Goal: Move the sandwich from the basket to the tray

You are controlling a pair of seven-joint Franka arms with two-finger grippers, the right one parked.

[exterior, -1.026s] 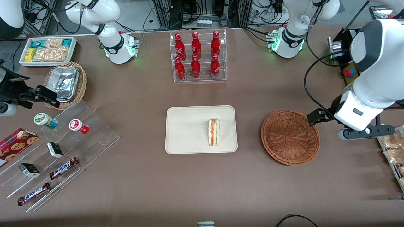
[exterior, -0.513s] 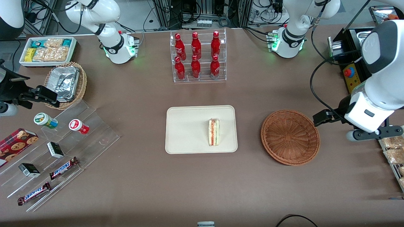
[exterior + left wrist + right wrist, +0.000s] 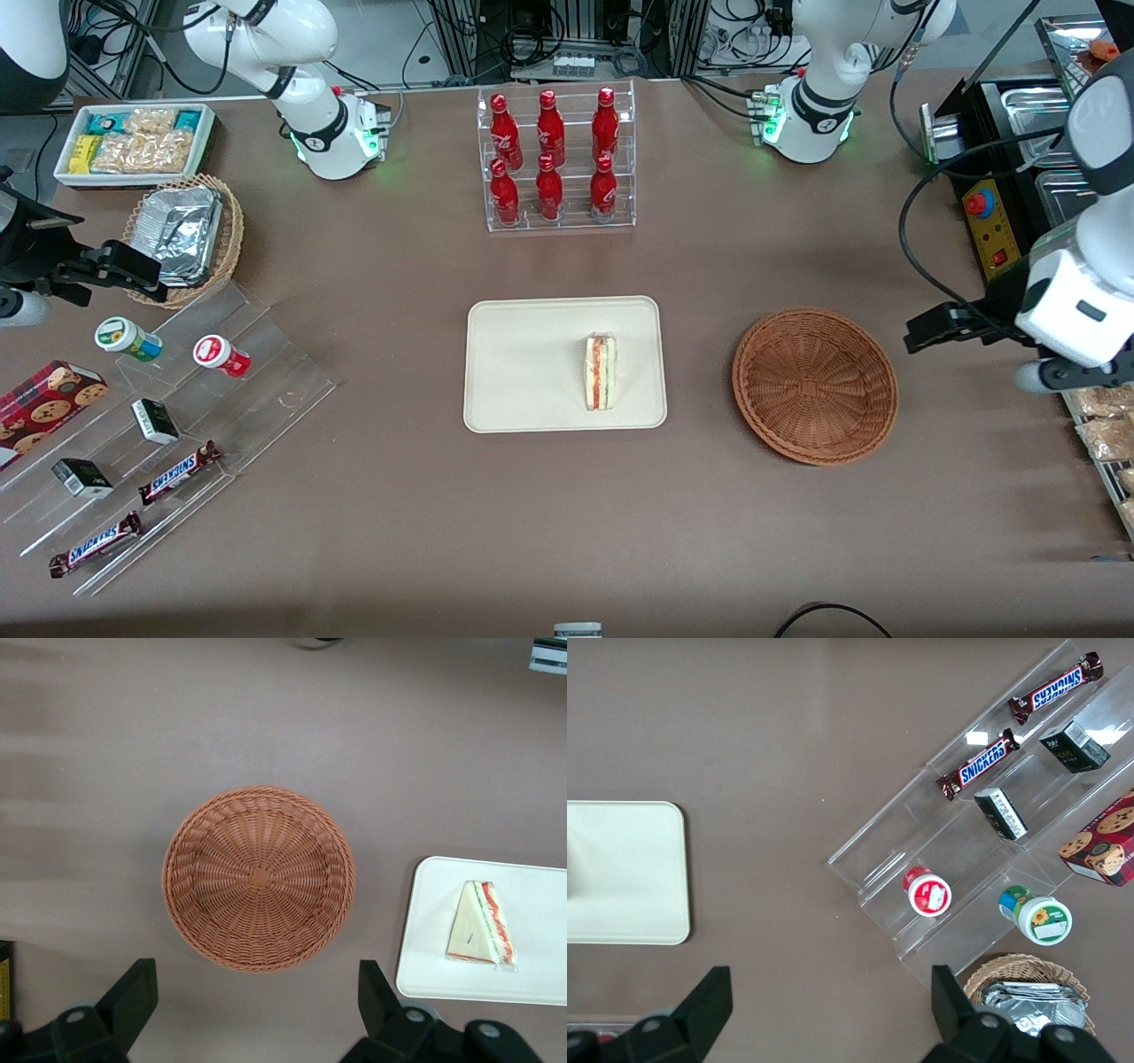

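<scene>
The sandwich is found lying on the cream tray, filling edge upward, apparently flat. The wicker basket is seen beside the tray, toward the working arm's end of the worktop. The gripper is held above the worktop beside the basket, fingers spread wide, nothing held.

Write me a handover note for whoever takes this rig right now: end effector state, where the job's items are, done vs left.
End effector: open, holding nothing, up above the table, off the working arm's side of the basket.
Sandwich: lying on the tray, in the part nearest the basket.
Basket: nothing in it, beside the tray, toward the working arm's end.
Done: sandwich is out of the basket and on the tray.
Left: nothing on the placement; only parking the arm, if wanted.
</scene>
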